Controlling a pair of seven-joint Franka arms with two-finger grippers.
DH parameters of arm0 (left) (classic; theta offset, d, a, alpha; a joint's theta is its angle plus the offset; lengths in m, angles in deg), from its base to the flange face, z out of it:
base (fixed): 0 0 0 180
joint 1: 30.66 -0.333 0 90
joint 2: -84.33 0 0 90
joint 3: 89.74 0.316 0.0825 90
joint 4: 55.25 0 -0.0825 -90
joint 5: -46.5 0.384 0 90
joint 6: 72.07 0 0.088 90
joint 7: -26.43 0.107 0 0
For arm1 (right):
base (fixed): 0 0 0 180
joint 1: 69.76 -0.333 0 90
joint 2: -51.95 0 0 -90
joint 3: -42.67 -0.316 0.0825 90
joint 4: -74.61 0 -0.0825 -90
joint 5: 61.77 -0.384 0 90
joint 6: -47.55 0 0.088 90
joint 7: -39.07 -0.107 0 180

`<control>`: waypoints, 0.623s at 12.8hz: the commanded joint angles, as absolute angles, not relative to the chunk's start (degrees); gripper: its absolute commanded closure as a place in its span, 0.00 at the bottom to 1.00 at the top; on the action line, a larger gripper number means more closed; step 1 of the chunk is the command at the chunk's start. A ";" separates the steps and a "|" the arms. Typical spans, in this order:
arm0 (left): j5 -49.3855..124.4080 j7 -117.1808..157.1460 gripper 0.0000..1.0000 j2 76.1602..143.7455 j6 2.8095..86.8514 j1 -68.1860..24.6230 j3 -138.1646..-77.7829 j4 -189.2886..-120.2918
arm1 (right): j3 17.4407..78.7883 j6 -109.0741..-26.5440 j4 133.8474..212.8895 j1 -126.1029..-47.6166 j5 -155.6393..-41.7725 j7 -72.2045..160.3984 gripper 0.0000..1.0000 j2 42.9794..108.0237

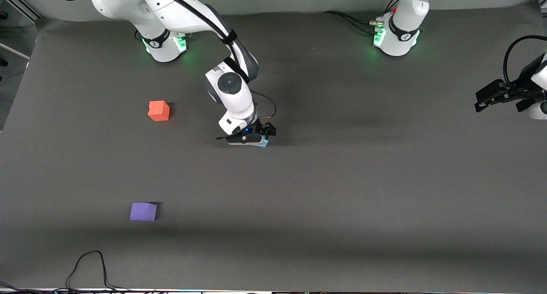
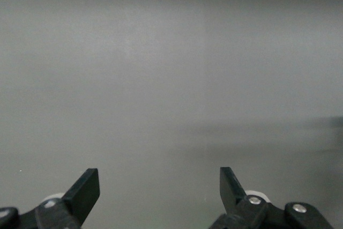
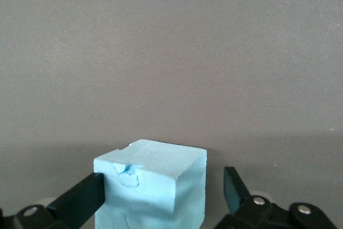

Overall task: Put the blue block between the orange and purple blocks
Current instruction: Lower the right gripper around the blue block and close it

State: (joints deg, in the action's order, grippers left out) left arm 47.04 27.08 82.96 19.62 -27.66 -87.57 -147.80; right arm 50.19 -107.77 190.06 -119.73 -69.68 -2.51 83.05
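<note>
Near the middle of the grey table (image 1: 342,191), the right gripper (image 1: 256,141) was down low over the blue block (image 3: 153,186), which sat on the table between its fingers (image 3: 80,199). In the right wrist view those fingers stood spread, one close against a side of the block and the other (image 3: 233,186) with a clear gap to it (so the block was bracketed, not pinched). The block's top face had a small dent near one edge. In the front view only a sliver of blue (image 1: 265,143) showed under the gripper.

The orange block (image 1: 159,110) lay toward the right arm's end of the table, farther from the front camera than the blue one. The purple block (image 1: 143,212) lay at that same end, well nearer to the camera, with bare table between it and the orange one. The blue block was well apart from both.

The left gripper (image 1: 491,98) waited up in the air over the left arm's end of the table, its fingers (image 2: 86,189) spread wide with nothing between them. A black cable (image 1: 92,266) looped along the table's edge nearest the camera.
</note>
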 commanded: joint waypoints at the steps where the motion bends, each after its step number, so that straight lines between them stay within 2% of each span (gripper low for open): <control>1: 47.99 30.11 0.00 82.57 19.16 -26.61 -87.10 -149.38 | 50.22 -106.80 187.82 -120.12 -72.14 -2.24 0.01 83.86; 4: 48.44 30.39 0.00 83.19 20.47 -26.44 -87.27 -150.26 | 50.31 -101.44 184.13 -119.86 -72.93 -2.42 0.01 84.03; 8: 48.44 30.39 0.00 83.45 21.01 -27.66 -89.12 -150.53 | 50.31 -101.86 184.12 -120.82 -72.93 -3.39 0.01 86.05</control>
